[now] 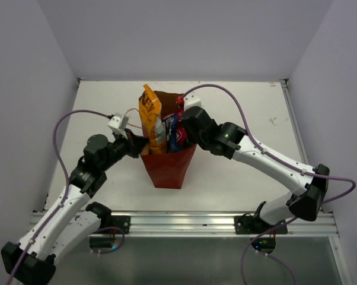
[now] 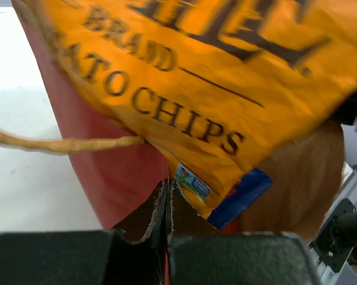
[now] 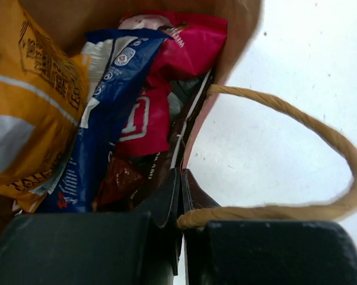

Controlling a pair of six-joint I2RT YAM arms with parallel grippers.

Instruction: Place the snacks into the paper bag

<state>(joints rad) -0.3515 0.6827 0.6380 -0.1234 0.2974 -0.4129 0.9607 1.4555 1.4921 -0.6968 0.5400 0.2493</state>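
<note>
A: We log the bag (image 1: 168,169) upright, left claw (image 2: 166,221) clamped on its left rim, right claw (image 3: 181,199) clamped on its right rim.
B: We note the snacks (image 3: 137,113) inside the bag (orange packet (image 1: 150,116) pokes above the rim).

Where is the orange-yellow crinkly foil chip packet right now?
In the top view, the orange-yellow foil packet stands upright in the left part of the tall reddish-brown paper bag, poking above its rim, beside the blue-and-white foil packet.

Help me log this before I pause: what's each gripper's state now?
Left gripper: shut on the rim of the reddish-brown kraft paper bag.
Right gripper: shut on that bag's opposite rim.
</note>
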